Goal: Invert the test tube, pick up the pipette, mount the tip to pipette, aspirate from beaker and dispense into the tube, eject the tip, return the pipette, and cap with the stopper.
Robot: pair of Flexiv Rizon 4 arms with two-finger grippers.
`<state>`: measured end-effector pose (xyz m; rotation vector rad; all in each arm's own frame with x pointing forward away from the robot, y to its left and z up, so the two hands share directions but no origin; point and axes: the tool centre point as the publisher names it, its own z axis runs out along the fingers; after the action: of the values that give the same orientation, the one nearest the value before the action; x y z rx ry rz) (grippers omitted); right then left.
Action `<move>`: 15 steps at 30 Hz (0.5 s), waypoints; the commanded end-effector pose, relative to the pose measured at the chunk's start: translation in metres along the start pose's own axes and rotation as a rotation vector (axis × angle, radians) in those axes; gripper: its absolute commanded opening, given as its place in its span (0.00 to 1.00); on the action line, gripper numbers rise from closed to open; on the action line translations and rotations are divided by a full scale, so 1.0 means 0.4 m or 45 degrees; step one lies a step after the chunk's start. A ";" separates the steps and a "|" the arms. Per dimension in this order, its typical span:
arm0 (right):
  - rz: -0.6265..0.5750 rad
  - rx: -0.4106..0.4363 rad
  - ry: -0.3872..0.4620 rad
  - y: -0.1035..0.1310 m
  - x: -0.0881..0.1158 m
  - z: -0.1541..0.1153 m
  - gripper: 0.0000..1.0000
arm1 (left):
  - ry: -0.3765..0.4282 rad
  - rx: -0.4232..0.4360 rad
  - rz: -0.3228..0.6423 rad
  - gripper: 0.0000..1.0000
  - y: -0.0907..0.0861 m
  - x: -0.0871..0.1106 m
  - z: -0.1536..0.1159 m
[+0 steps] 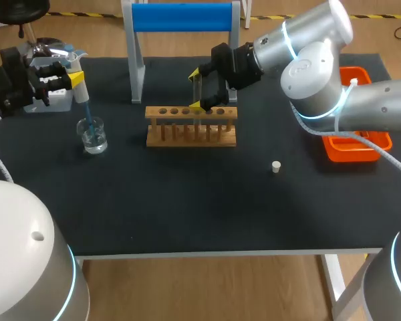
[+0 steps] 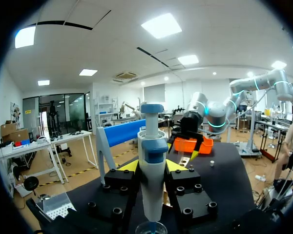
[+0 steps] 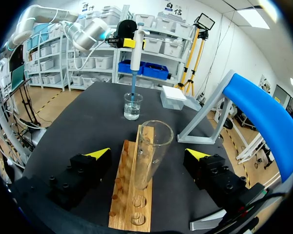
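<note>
lying near rack [image 1: 190,127]: stopper [image 1: 276,167], orange tray [image 1: 351,155]

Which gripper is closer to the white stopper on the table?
Right. The right gripper is at the rack, nearer the stopper; the left gripper is far off above the beaker.

In the left wrist view, the pipette [image 2: 153,146] covered the gap between the fingers of our left gripper [image 2: 152,166]. The beaker [image 2: 151,228] under them was cut off. We found the stopper [image 2: 212,164] too small to detail.
</note>
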<state>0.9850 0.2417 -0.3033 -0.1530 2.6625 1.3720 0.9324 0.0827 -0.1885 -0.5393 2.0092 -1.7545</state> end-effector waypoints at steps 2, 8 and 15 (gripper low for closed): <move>0.000 0.003 0.003 0.001 0.000 -0.005 1.00 | -0.004 0.003 0.010 0.00 -0.014 0.002 -0.004; 0.000 0.003 0.003 0.001 0.000 -0.005 1.00 | -0.013 0.004 0.034 0.00 -0.039 0.003 -0.010; 0.000 0.003 0.003 0.001 0.000 -0.005 1.00 | -0.019 -0.007 0.048 0.00 -0.064 0.008 -0.019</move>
<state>0.9850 0.2417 -0.3033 -0.1531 2.6627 1.3716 0.9304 0.0841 -0.1677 -0.5029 1.9977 -1.7279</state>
